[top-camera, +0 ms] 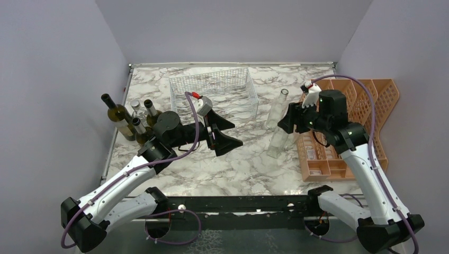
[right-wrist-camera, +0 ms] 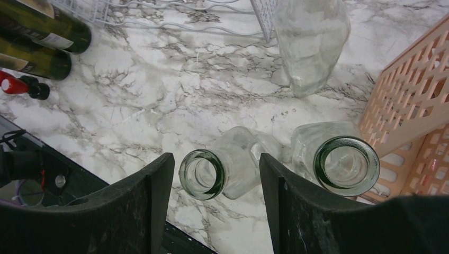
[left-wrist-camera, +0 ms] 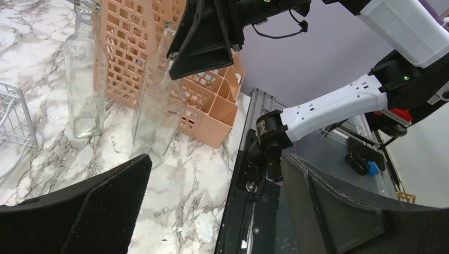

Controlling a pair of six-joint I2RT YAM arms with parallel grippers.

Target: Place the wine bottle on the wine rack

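The white wire wine rack (top-camera: 214, 95) stands at the back middle of the marble table. Its corner also shows in the left wrist view (left-wrist-camera: 13, 116). Clear glass bottles stand upright right of it, one near the rack (top-camera: 279, 108) and one nearer the front (top-camera: 278, 142). My right gripper (top-camera: 286, 124) is open above them. In the right wrist view the gripper (right-wrist-camera: 214, 180) has a clear bottle's mouth (right-wrist-camera: 202, 173) between its fingers, untouched. A second mouth (right-wrist-camera: 345, 165) lies just outside the right finger. My left gripper (top-camera: 227, 132) is open and empty, and looks the same in its own view (left-wrist-camera: 217, 211).
Several dark wine bottles (top-camera: 119, 117) stand at the table's left edge, also seen in the right wrist view (right-wrist-camera: 47, 32). An orange perforated divider tray (top-camera: 365, 121) fills the right side, close to the right of the clear bottles. Purple walls enclose the table.
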